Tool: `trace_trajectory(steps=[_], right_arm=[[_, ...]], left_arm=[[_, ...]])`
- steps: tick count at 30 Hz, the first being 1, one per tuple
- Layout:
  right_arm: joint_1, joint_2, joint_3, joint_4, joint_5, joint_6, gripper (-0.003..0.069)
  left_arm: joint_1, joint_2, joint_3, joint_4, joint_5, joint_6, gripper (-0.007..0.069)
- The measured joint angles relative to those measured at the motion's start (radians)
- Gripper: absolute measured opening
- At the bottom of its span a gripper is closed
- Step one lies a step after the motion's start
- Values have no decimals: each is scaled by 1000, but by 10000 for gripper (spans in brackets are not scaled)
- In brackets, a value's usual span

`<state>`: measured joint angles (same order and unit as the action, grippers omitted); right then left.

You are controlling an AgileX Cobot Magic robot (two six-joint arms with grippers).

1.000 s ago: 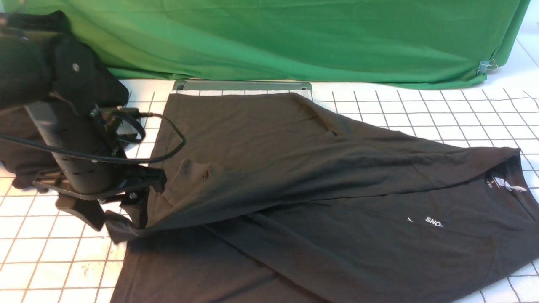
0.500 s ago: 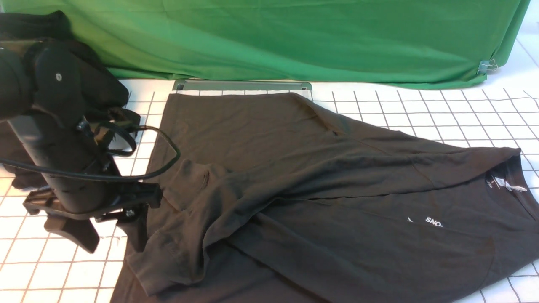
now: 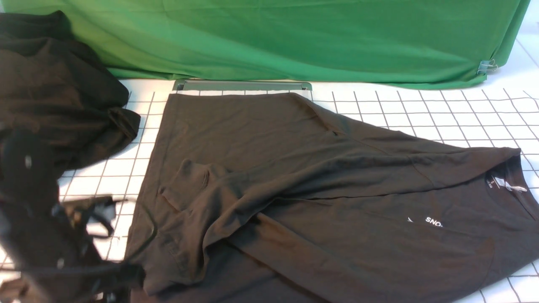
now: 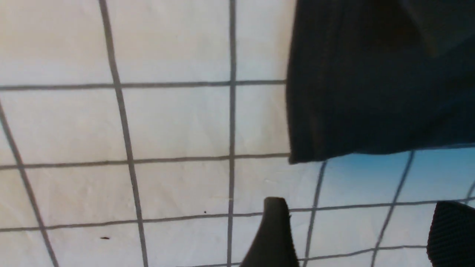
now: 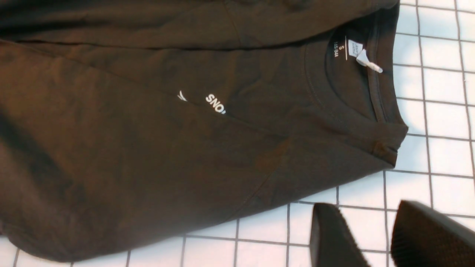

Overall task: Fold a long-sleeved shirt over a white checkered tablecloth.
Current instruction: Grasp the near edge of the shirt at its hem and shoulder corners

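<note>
Across the white checkered tablecloth [image 3: 442, 109] I see the long-sleeved shirt [image 3: 261, 126] lying spread, collar toward my right, one sleeve [image 3: 294, 185] draped slantwise over its body. My left gripper [image 4: 362, 237] hangs over bare grid just beside the shirt's edge, jaws spread with nothing between them; the front view shows that arm [image 3: 33, 235] only as a blur. My right gripper [image 5: 374, 241] sits over the tablecloth near the collar and neck tag [image 5: 365, 59], jaws parted and empty. A black garment heap [image 3: 59, 92] lies far left.
</note>
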<state>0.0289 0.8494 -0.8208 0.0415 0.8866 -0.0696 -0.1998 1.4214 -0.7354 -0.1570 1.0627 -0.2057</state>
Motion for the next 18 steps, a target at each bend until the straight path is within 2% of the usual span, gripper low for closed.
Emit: trace_trajectory(steps=[7,15,18], right_arm=[[0,0,0,0,0,3,242],[0,0,0,2,0,13,241],[0,0,0,2,0,19,241]], left_arm=[[0,-1,113,-60,-215,-5,424],[0,-1,118,-73,-231,-8,334],[0,-1,118,-72,-228,-12,326]])
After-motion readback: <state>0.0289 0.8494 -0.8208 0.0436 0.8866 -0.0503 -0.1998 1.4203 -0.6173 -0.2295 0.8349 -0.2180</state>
